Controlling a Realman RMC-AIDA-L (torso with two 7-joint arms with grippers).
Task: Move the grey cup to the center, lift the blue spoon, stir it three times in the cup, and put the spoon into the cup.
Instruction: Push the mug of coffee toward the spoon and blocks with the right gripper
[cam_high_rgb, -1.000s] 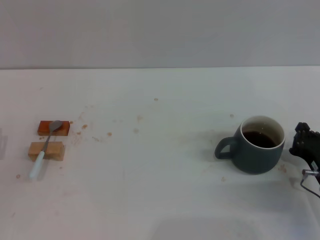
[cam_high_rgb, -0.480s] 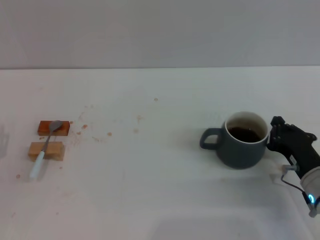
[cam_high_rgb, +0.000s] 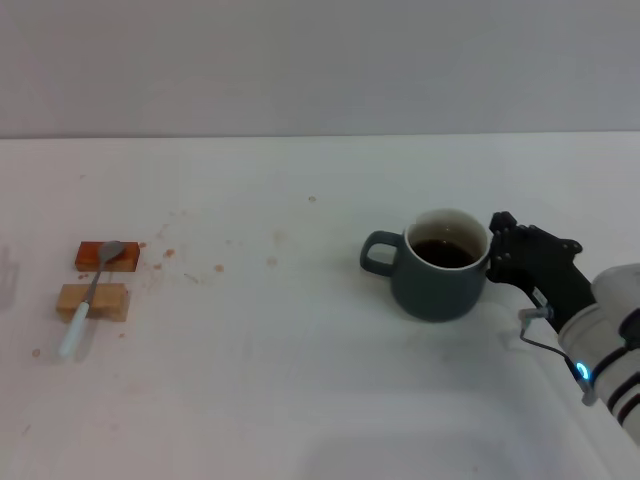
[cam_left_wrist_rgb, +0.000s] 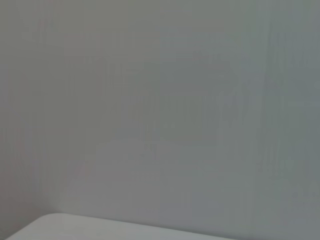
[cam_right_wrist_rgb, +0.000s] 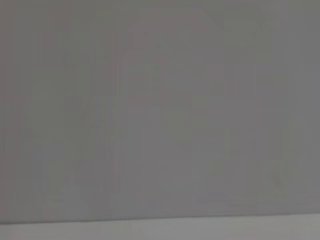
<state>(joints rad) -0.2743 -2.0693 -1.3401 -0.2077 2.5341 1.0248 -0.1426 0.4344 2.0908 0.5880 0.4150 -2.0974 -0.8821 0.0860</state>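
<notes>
The grey cup (cam_high_rgb: 437, 285) stands upright on the white table (cam_high_rgb: 300, 380), right of the middle, with dark liquid inside and its handle pointing left. My right gripper (cam_high_rgb: 497, 250) is against the cup's right side at rim height. The blue spoon (cam_high_rgb: 88, 302) lies at the far left, its metal bowl on an orange block (cam_high_rgb: 120, 258) and its neck across a tan block (cam_high_rgb: 115, 300), with the pale handle pointing toward the front edge. The left gripper is out of view. Both wrist views show only a plain grey surface with a white edge below it.
Small brown stains (cam_high_rgb: 165, 252) dot the table between the blocks and the middle. A grey wall (cam_high_rgb: 320, 60) rises behind the table's far edge.
The cup has moved left toward the middle of the table, with my right gripper following at its right side. The spoon and blocks have not moved.
</notes>
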